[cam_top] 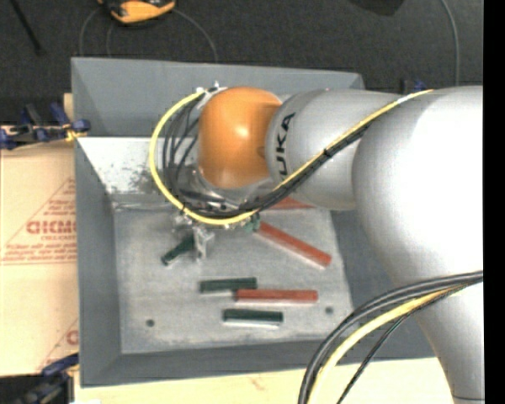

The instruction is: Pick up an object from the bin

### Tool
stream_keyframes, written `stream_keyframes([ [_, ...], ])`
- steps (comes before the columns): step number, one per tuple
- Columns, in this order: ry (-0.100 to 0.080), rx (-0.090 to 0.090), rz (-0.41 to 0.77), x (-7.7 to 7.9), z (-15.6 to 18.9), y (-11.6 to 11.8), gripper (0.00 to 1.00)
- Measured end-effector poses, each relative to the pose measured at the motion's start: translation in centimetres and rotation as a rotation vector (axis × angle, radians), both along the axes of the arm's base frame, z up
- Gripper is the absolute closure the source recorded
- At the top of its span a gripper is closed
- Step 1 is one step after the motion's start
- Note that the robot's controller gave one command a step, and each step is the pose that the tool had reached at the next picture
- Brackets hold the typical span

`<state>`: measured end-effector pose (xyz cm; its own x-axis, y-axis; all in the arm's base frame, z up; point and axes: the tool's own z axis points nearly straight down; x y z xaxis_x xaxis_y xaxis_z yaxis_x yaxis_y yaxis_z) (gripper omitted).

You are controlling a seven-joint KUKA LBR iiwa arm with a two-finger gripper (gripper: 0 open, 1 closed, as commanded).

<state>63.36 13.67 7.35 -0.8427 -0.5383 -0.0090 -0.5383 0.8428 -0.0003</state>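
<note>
My gripper (199, 236) is low in the left middle of the bin, under the arm's orange cover. A short dark green stick (177, 254) lies tilted right at its tip, its upper right end touching or tucked under the gripper. A long red bar (296, 246) lies slanted just to the right of the gripper, its upper end hidden by the arm.
Nearer the front of the bin floor lie a dark green bar (228, 286), a red bar (277, 295) end to end with it, and another dark green bar (252, 316). The arm covers the bin's back and right side.
</note>
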Motion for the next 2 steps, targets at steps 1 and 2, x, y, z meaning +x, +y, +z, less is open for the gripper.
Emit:
stream_keyframes([
  [1, 0.0, 0.0, 0.0, 0.0, 0.0, 0.0, 1.0],
  [2, 0.002, 0.0, 0.0, -0.06, 0.32, -0.01, 1.0],
])
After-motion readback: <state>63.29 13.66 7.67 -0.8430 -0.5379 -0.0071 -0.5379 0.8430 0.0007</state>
